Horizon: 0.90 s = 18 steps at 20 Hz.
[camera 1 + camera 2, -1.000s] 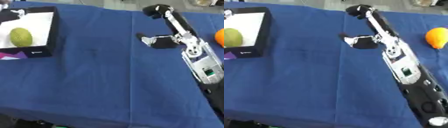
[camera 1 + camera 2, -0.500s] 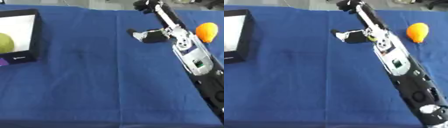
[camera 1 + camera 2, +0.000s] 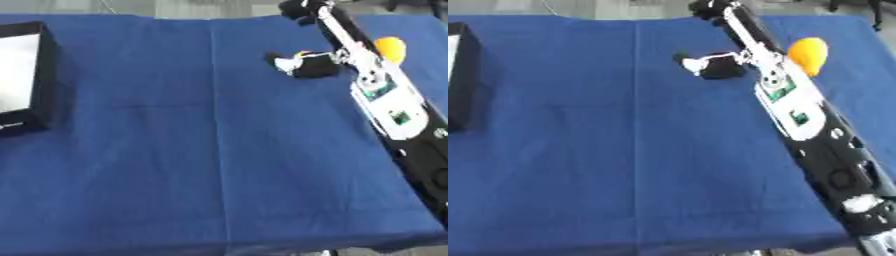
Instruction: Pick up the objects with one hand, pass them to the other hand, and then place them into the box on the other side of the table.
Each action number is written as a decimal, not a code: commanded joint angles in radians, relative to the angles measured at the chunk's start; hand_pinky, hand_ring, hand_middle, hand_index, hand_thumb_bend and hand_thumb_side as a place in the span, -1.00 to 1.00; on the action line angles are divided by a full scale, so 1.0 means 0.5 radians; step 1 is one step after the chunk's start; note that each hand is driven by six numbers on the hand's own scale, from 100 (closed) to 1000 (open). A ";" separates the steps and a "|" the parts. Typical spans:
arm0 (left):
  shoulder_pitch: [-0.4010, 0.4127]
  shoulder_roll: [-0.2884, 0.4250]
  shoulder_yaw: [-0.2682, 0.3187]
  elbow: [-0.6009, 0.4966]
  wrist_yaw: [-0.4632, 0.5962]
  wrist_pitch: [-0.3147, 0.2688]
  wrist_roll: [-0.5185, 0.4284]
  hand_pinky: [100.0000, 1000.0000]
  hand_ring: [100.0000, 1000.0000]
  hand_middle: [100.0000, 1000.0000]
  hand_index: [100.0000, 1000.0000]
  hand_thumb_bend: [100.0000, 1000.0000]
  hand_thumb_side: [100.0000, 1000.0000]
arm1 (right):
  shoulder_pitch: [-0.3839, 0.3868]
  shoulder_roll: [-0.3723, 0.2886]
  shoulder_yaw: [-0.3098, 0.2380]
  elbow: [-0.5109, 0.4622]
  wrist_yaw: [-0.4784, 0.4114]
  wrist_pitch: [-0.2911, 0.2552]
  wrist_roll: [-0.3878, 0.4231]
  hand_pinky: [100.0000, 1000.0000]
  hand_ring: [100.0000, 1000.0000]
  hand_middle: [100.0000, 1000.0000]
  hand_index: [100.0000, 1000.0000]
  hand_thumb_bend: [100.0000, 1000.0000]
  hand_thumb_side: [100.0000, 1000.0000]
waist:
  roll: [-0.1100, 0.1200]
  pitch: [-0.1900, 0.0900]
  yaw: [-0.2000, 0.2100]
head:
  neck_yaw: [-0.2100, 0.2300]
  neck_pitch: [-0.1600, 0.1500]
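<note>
The right hand (image 3: pixel 717 65) hovers over the blue cloth (image 3: pixel 201 140) at the far right of the table, its fingers (image 3: pixel 282 62) spread open and holding nothing, one pale tip poking left. Just right of it, past the forearm (image 3: pixel 789 102), lies the orange fruit (image 3: pixel 808 52), smooth, rounded and yellow-orange, resting on the cloth and apart from the hand. The right eye view shows the fruit nearly whole, while the left eye view hides most of it behind the arm. The left eye view shows more of the black box (image 3: pixel 24 80) at the left edge, with its white inside.
</note>
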 commanded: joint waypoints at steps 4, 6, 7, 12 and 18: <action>-0.006 0.074 0.026 -0.041 0.061 -0.013 0.052 0.42 0.51 0.56 0.44 0.13 -0.03 | -0.011 -0.180 -0.130 0.072 -0.099 0.080 0.064 0.56 0.62 0.47 0.63 -0.10 -0.72 | 0.014 -0.044 -0.009 | -0.029 -0.003; -0.002 0.074 0.025 -0.038 0.062 -0.008 0.054 0.42 0.52 0.56 0.44 0.13 -0.02 | -0.013 -0.222 -0.166 0.109 -0.108 0.098 0.101 0.56 0.62 0.48 0.64 -0.08 -0.71 | 0.016 -0.043 -0.011 | -0.042 -0.003; -0.001 0.073 0.025 -0.038 0.062 -0.006 0.055 0.42 0.52 0.56 0.44 0.13 -0.02 | -0.015 -0.239 -0.182 0.128 -0.108 0.104 0.115 0.56 0.63 0.48 0.64 -0.07 -0.71 | 0.016 -0.042 -0.012 | -0.047 -0.003; 0.011 0.066 0.029 -0.057 0.072 -0.013 0.070 0.42 0.52 0.56 0.44 0.13 -0.03 | -0.028 -0.299 -0.239 0.221 -0.086 0.126 0.133 0.57 0.63 0.49 0.64 -0.03 -0.71 | 0.022 -0.038 -0.014 | -0.078 -0.003; 0.027 0.063 0.031 -0.072 0.083 -0.015 0.085 0.42 0.51 0.56 0.44 0.13 -0.02 | -0.076 -0.356 -0.266 0.336 -0.050 0.133 0.152 0.57 0.63 0.51 0.64 0.01 -0.70 | 0.031 -0.033 -0.012 | -0.091 -0.003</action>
